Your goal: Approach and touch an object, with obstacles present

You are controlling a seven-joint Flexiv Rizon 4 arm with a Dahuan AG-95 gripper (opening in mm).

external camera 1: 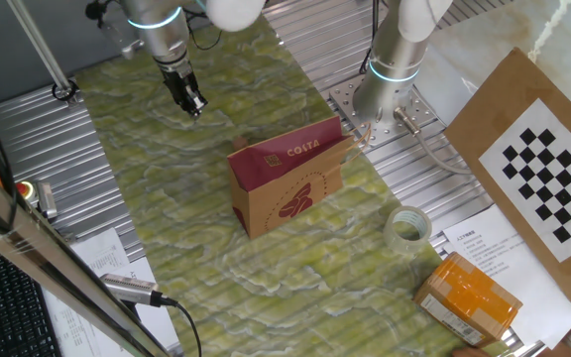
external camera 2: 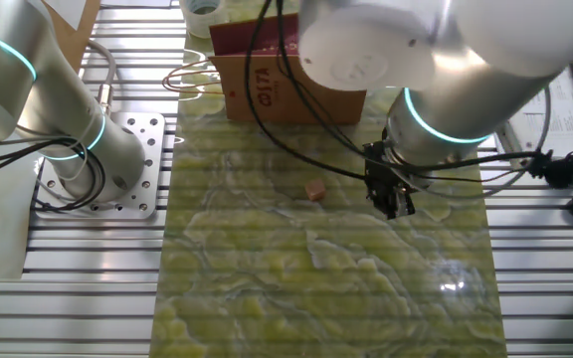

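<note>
A small pink block (external camera 2: 315,190) lies on the green marbled mat (external camera 2: 267,288), in front of the Costa paper bag (external camera 2: 286,75). My gripper (external camera 2: 394,202) hangs well above the mat to the right of the block, about a hand's width away and not touching it. Its black fingers look pressed together with nothing between them. In one fixed view my gripper (external camera 1: 192,103) is at the mat's far left, well apart from the bag (external camera 1: 290,174). I can just make out the block in that view.
The red and brown Costa bag lies on its side mid-mat. A second arm's base (external camera 1: 385,84) is bolted beside the mat, also seen in the other fixed view (external camera 2: 78,149). A tape roll (external camera 1: 407,225) and an orange box (external camera 1: 469,296) lie at the mat's edge, and a checkerboard sheet (external camera 1: 553,178) lies off the mat.
</note>
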